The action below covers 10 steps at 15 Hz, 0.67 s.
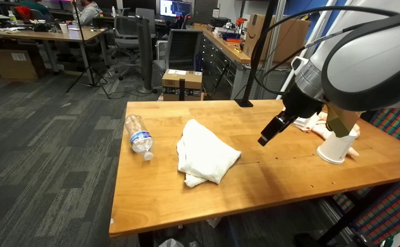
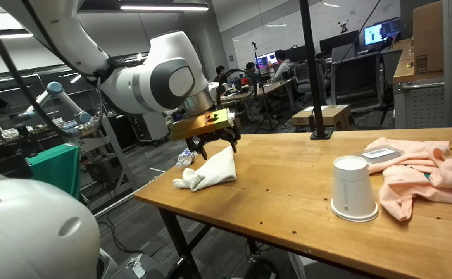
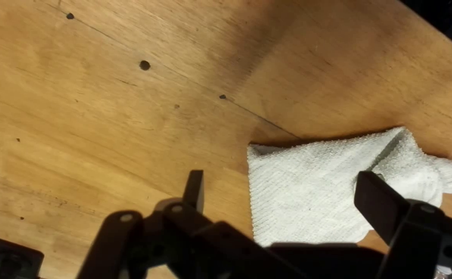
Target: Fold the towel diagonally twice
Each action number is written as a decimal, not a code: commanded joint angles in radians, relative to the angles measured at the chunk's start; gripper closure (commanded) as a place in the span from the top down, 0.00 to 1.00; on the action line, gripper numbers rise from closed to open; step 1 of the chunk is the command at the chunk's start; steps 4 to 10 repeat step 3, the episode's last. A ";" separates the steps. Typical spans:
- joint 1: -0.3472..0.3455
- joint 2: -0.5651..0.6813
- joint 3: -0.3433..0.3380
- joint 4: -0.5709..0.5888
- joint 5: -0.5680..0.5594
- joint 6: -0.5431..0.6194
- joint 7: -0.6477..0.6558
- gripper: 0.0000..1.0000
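The white towel (image 1: 208, 154) lies folded over on the wooden table, with layers and a loose flap showing along its left and front edges. In an exterior view the towel (image 2: 214, 170) has a bunched, rumpled end at its left. My gripper (image 1: 263, 141) hangs above the table, apart from the towel and to its right. In an exterior view the gripper's two fingers (image 2: 219, 153) are spread with nothing between them. In the wrist view the open jaws (image 3: 280, 176) frame part of the towel (image 3: 307, 190) below; part of it is hidden by the gripper.
A clear plastic bottle (image 1: 139, 137) lies near the table's left edge. An upturned white cup (image 2: 353, 190) stands beside a peach cloth (image 2: 431, 174) with a labelled package (image 2: 381, 153) on it. A black post (image 2: 315, 77) rises from the table's back edge.
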<state>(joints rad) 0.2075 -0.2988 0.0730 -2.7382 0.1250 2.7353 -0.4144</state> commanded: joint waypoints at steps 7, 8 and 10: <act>0.019 0.000 -0.020 0.000 -0.016 0.000 0.013 1.00; 0.019 0.000 -0.020 0.000 -0.016 0.000 0.013 1.00; 0.019 0.000 -0.020 0.000 -0.016 0.000 0.013 1.00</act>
